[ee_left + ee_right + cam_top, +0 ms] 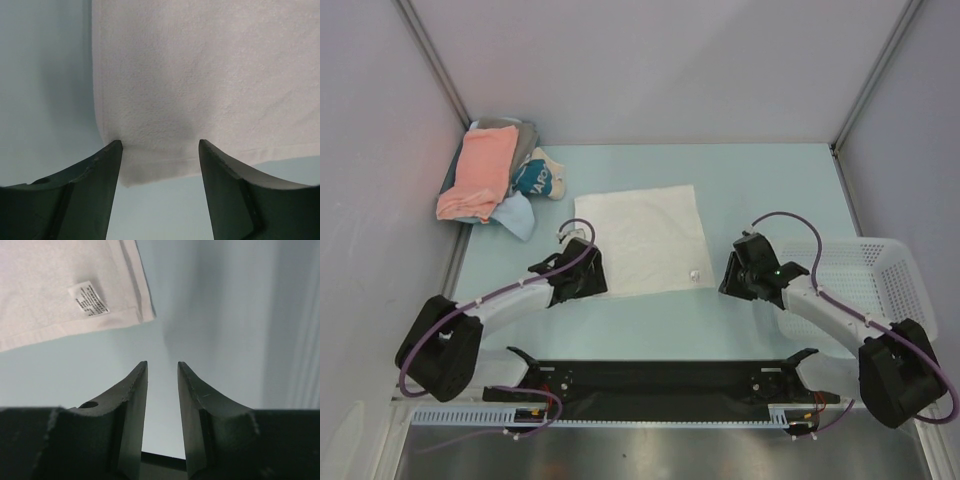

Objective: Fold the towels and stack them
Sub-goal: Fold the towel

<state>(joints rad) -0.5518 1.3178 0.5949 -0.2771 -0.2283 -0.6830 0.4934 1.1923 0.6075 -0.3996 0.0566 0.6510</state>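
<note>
White towel [645, 240]: lies spread flat in the middle of the table [770, 190], its care label [88, 298] at the near-right corner.
Other towels: a salmon-pink towel [480, 170], a grey towel [516, 128] and a light blue towel [518, 214] are heaped in the far-left corner, well apart from the white one. A small teal bundle [533, 178] sits among them.
Left gripper [160, 145]: fingers spread wide, straddling the near-left corner of the white towel. The tips sit at the cloth's edge and nothing is pinched.
Right gripper [162, 365]: fingers only a narrow gap apart, with nothing between them. It is over bare table, just beside the towel's near-right corner and not touching it.
Basket [880, 270]: white, on the right, behind the right arm.
Risk, uneven hold: if the left gripper closes first while the right is off the cloth, I judge one corner would lift alone and the fold would skew.
Risk, missed corner: closing where it stands, the right gripper would likely catch nothing.
Risk, bunching: a left fingertip pushing on the hem could shove the corner into wrinkles instead of gripping it.
</note>
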